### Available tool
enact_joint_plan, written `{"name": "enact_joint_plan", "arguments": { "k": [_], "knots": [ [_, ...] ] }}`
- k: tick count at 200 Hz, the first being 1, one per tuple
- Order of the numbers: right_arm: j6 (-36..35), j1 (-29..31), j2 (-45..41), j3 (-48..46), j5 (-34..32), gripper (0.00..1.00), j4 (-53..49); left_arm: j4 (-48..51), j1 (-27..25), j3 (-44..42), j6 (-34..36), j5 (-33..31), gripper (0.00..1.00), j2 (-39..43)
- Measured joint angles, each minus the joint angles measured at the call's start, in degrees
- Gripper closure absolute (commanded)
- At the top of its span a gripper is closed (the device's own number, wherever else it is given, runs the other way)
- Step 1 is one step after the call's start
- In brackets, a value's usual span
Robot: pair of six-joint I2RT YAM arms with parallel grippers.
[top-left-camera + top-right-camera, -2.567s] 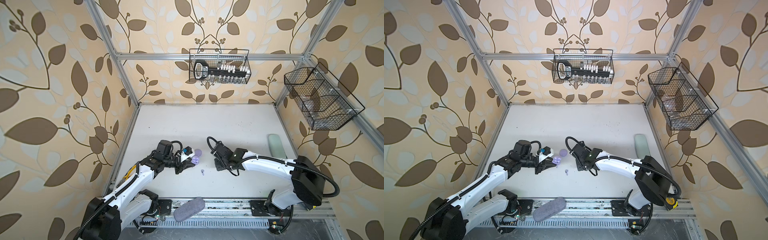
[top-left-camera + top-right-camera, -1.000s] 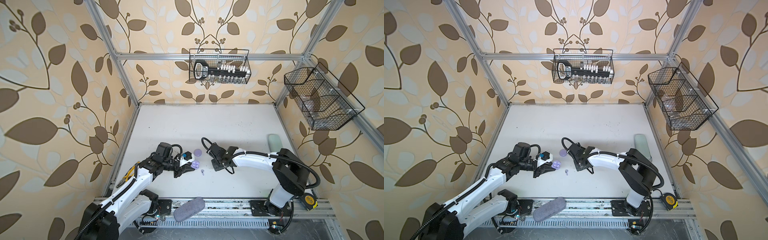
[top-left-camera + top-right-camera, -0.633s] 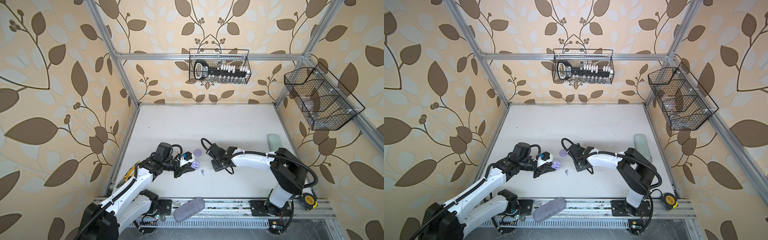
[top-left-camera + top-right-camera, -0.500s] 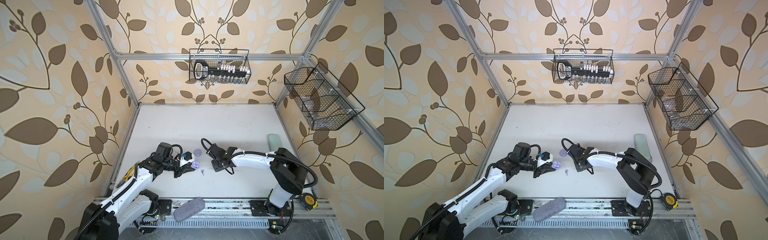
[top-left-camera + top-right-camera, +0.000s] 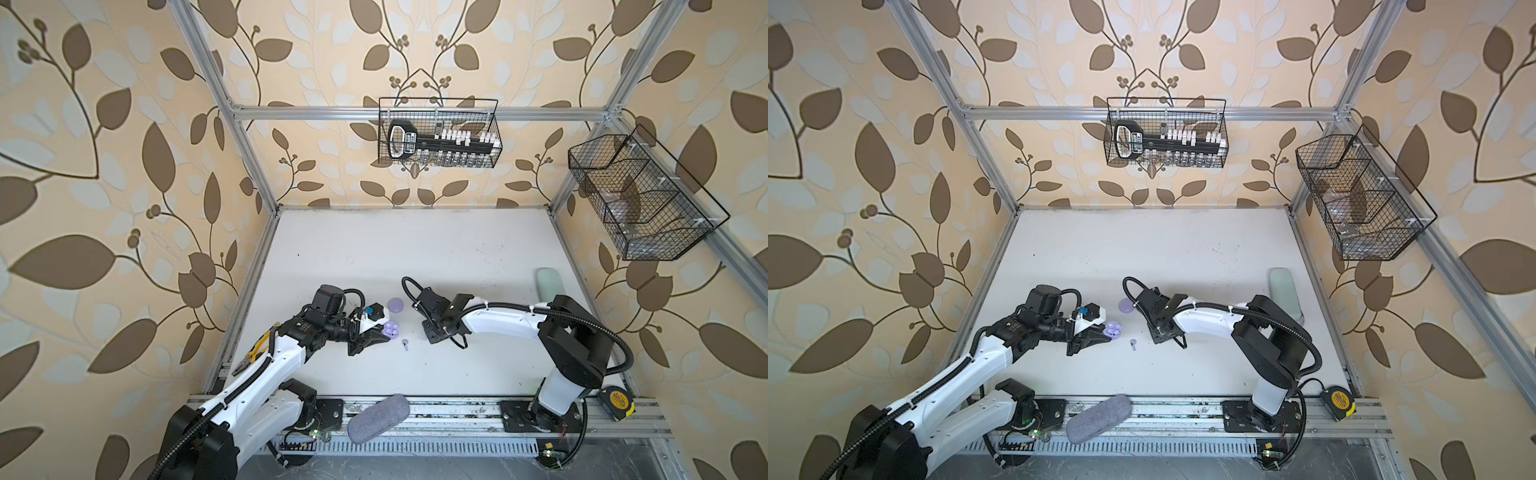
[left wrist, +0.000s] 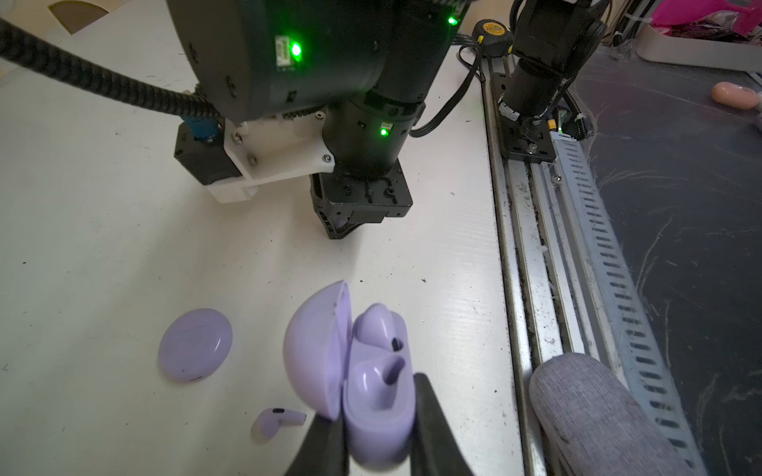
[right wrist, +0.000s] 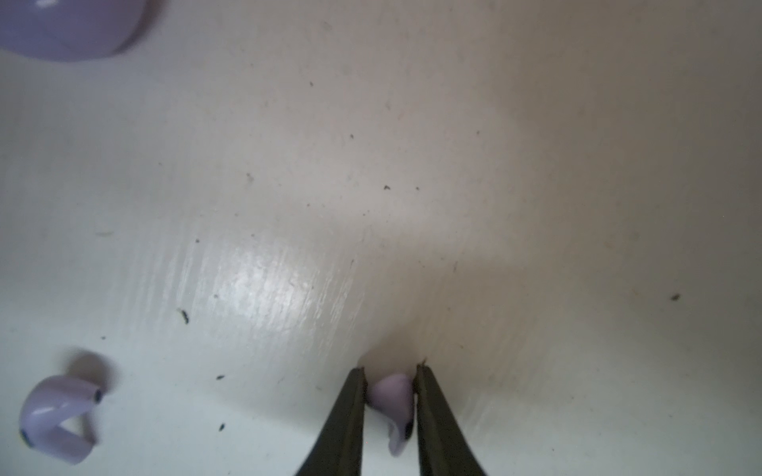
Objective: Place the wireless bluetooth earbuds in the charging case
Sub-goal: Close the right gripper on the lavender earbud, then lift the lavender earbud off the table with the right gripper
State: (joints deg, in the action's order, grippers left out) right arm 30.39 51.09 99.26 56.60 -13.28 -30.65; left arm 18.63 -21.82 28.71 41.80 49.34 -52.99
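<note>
A: Where can a gripper pass?
B: Over the far half of the table [image 5: 415,245], open wall to wall behind both arms.
A: And between them?
B: Tight. The loose earbud [image 5: 405,343] lies in the gap, the round purple disc [image 5: 395,305] behind it. The open charging case [image 6: 371,395] fills the left gripper [image 6: 371,412]; the right gripper [image 7: 391,371] pinches the second earbud [image 7: 393,399].
A: The front?
B: The grey pouch [image 5: 378,417] lies on the rail [image 5: 457,409].
</note>
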Motion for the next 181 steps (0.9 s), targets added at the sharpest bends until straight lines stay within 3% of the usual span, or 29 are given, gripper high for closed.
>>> {"name": "enact_joint_plan", "arguments": {
  "k": [181],
  "knots": [
    [-0.24, -0.13, 0.02, 0.00, 0.02, 0.81, -0.07, -0.46, -0.02, 0.00, -0.28, -0.31, 0.98, 0.00]
  ]
}}
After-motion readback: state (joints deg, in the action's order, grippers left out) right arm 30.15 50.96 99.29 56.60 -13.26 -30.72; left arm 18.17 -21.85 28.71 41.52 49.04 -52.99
